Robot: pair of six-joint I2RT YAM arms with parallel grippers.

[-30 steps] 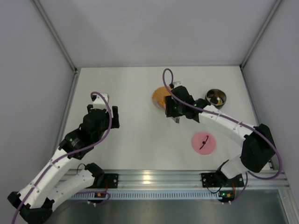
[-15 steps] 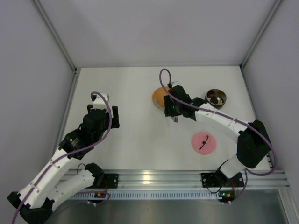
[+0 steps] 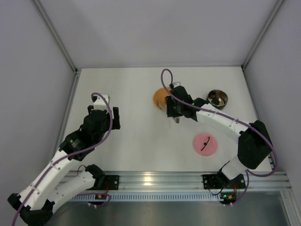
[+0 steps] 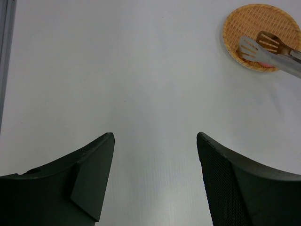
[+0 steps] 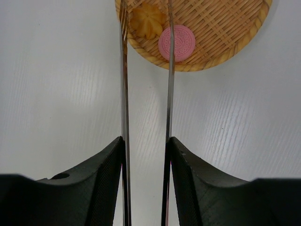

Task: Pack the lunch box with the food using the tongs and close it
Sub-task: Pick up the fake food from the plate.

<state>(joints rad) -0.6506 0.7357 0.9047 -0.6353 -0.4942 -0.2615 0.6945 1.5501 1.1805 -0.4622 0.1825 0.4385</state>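
Note:
My right gripper (image 5: 146,141) is shut on the tongs (image 5: 124,94), one silver arm pressed against each finger. The tongs reach out over the woven mat (image 5: 225,28). Their tips straddle a yellow piece of food (image 5: 146,21), and the right arm crosses a pink round piece (image 5: 181,43). From above, the right gripper (image 3: 175,113) sits just near of the mat (image 3: 159,96). The steel lunch box (image 3: 217,98) stands to the right with dark and yellow pieces inside. My left gripper (image 4: 155,141) hangs open and empty over bare table, far to the left (image 3: 114,118).
A pink disc lid (image 3: 205,143) with a dark handle lies on the table near of the right arm's forearm. Grey walls enclose the table on three sides. The left wrist view shows the tongs (image 4: 270,47) over the mat (image 4: 244,23) at top right.
The right arm has shifted slightly left toward the mat, and its fingers have squeezed the tongs a little narrower. The left arm has not moved.

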